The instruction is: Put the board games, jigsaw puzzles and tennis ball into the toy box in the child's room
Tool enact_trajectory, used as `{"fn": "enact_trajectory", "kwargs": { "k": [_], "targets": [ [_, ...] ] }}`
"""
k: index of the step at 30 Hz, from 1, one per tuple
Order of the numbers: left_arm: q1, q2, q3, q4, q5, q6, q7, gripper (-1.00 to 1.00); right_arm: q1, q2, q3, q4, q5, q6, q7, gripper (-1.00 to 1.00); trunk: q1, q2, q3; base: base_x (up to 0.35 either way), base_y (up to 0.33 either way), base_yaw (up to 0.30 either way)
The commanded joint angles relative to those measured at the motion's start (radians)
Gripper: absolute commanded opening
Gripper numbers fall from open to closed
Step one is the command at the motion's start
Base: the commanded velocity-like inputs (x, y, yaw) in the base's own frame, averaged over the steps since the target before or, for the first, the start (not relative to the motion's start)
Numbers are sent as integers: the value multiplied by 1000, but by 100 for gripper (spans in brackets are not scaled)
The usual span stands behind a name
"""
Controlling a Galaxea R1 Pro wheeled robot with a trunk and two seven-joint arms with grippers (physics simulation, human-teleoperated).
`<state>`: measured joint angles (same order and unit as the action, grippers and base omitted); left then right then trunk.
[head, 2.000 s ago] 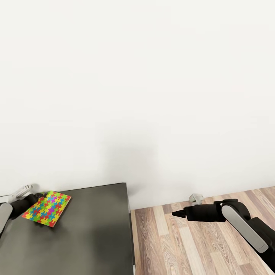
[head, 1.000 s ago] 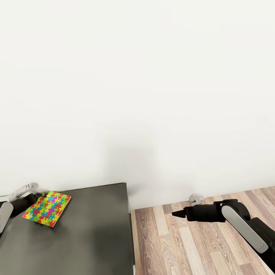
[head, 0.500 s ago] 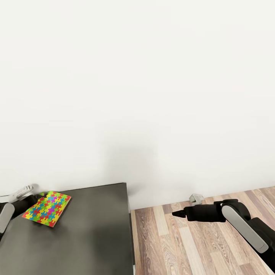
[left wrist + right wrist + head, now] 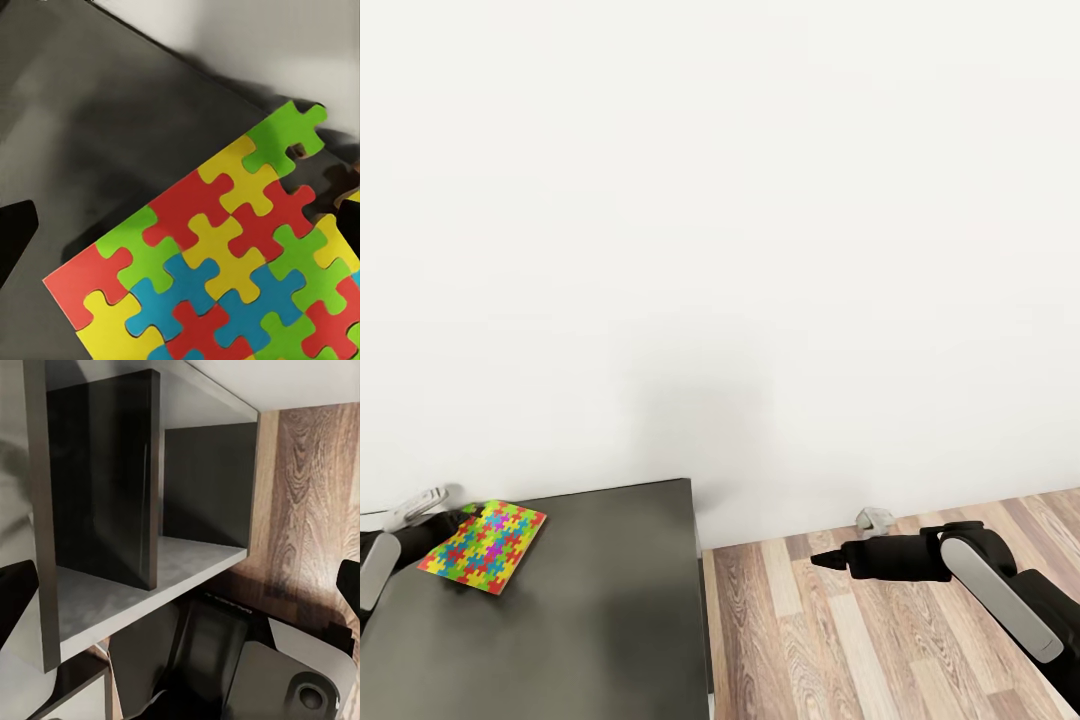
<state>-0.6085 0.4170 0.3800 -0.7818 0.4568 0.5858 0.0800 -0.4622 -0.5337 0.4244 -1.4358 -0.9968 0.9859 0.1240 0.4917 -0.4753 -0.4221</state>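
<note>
White wall rose behind the dark-grey worktop [image 4: 590, 600], where a thin square jigsaw puzzle of bright interlocking pieces [image 4: 482, 546] lay flat near the far left corner. Beside it, the left pincer [image 4: 435, 520] had its tips spread apart to either side of the puzzle. Gripping one edge squarely should help. Over the plank floor [image 4: 880, 640], the right pincer [image 4: 822, 561] was open.

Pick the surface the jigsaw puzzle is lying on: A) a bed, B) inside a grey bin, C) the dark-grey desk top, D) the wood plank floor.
C: the jigsaw puzzle lies flat on the dark-grey desk top, near its far left part, while the wood plank floor lies off to the right of the desk.
</note>
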Motion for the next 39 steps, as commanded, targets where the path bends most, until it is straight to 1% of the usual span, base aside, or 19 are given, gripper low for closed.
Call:
{"fn": "enact_trajectory", "kwargs": {
  "k": [1, 4, 9, 11, 17, 27, 39],
  "targets": [
    [-1, 0, 0, -2, 11, 5, 8, 100, -1, -1, 1, 0, 10, 2, 10, 100, 0, -2, -1, 0, 0, 0],
    [-2, -1, -4, 0, 8, 4, 8, 100, -1, -1, 1, -1, 10, 2, 10, 100, 0, -2, -1, 0, 0, 0],
    [-4, -1, -22, 2, 6, 3, 8, 100, -1, -3, 1, -2, 10, 2, 11, 100, 0, -2, -1, 0, 0, 0],
    [-5, 0, -37, 6, 5, 2, 8, 100, -1, -4, 1, -3, 10, 2, 12, 100, 0, -2, -1, 0, 0, 0],
    [-6, -1, -56, 18, 4, -6, 9, 100, -1, -4, 1, -4, 10, 3, 13, 100, 0, -2, -1, 0, 0, 0],
    [-10, -3, -67, 35, 5, -26, 6, 100, -1, -5, -1, -4, 9, 9, 14, 100, 0, -2, -1, 0, 0, 0],
    [-14, -6, -71, 63, 4, -32, -27, 100, -1, -5, -9, -5, 9, 12, 14, 100, 0, -2, -1, 0, 0, 0]
  ]
}}
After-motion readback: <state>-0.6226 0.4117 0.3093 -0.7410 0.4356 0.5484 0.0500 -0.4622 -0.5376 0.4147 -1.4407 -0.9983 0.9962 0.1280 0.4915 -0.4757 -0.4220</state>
